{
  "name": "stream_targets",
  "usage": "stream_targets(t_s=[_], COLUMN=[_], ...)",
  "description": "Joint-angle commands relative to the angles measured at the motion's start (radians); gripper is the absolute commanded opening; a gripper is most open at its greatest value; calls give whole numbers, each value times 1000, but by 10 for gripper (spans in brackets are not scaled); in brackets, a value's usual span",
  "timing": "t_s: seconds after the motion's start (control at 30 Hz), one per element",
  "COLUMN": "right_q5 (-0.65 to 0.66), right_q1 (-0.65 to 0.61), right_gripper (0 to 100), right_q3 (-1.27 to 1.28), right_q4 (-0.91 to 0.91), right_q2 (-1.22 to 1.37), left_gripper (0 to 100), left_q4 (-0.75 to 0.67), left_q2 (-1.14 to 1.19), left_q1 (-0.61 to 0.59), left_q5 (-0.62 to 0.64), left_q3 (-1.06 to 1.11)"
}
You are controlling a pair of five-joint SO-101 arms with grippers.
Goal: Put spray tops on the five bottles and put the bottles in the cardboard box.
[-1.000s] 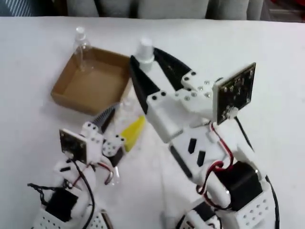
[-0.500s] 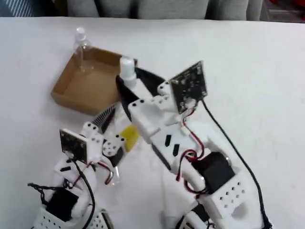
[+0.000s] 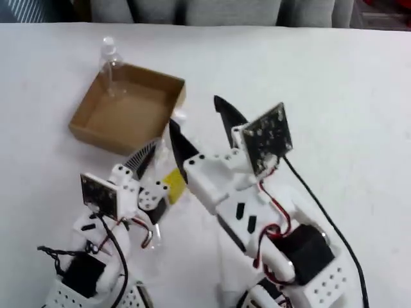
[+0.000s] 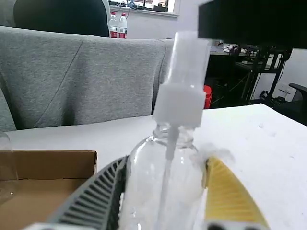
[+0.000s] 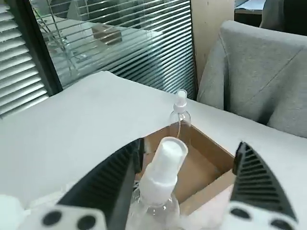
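Left gripper (image 4: 165, 165) is pinching the bottle (image 4: 163, 187) by its belly, left of centre in the high view, just beside the cardboard box (image 3: 83, 125). Right gripper (image 5: 189, 146) is hanging spread either side of the spray top (image 5: 163, 163). Bottle is probably light and slick, so the belly is looking like the safest hold.

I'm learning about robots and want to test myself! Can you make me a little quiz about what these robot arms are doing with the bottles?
1. True or false: the right gripper is shut tight on the spray top.
2. What does the left gripper hold? A a clear bottle; B a spoon; C a cup.
3. Fill in: a second bottle stands at the far corner of the ____.
Key: 1 false, it is open; 2 A; 3 cardboard box.
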Motion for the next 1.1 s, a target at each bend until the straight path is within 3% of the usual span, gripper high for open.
stream_targets(t_s=[0.0,0.1,0.2,0.27,0.47,0.67,0.9,1.07], right_q5=[3,5,5,5,3,3,3,3], right_q1=[1,2,27,77,196,162,76,81], right_gripper=[260,180,0,54,19,15,16,16], right_q3=[-87,-190,-267,-307,-393,-393,-407,-407], right_q4=[19,96,128,134,136,137,257,272], right_q2=[-30,-15,44,104,331,441,412,374], left_gripper=[102,102,102,102,102,102,102,102], left_q4=[-32,-32,-32,-32,-32,-29,-31,-31], left_q2=[-12,-12,-12,-12,-12,-12,-12,-12], left_q1=[12,12,12,12,12,12,12,12], left_q5=[-12,-12,-12,-12,-12,-12,-12,-12], left_q3=[-9,-9,-9,-9,-9,-9,-8,-8])
